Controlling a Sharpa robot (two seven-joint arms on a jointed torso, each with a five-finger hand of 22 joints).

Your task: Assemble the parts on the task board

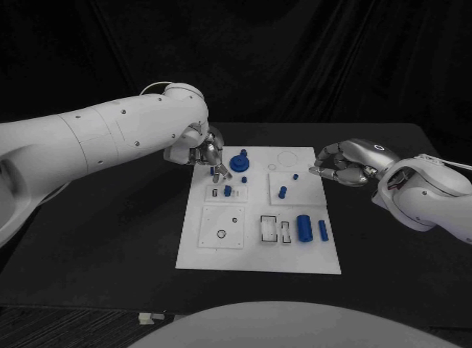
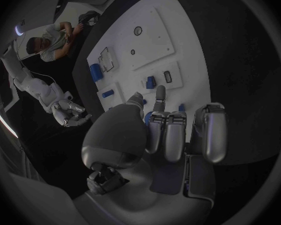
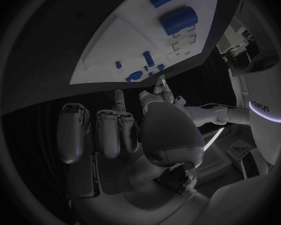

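Left robot hand (image 1: pixel 204 154) is hovering over the task board's (image 1: pixel 259 261) far-left corner w/ fingers curled, holding nothing afaict. Right robot hand (image 1: pixel 344 164) is sitting curled just off the board's right edge. Blue parts (image 1: pixel 304 227) are lying on the board, mid desk (image 1: pixel 110 239).

Dim scene, black backdrop, white task board (image 1: pixel 259 246) brightest; wrist views fisheye-bent

The task board (image 1: pixel 259 255) looks like smooth matt white plastic, and the blue parts (image 1: pixel 304 226) on it a faintly shiny plastic. Beside the board, each hand (left hand (image 1: pixel 204 154), right hand (image 1: pixel 346 163)) has brushed silver metal. The tabletop (image 1: pixel 110 239) is matt black.
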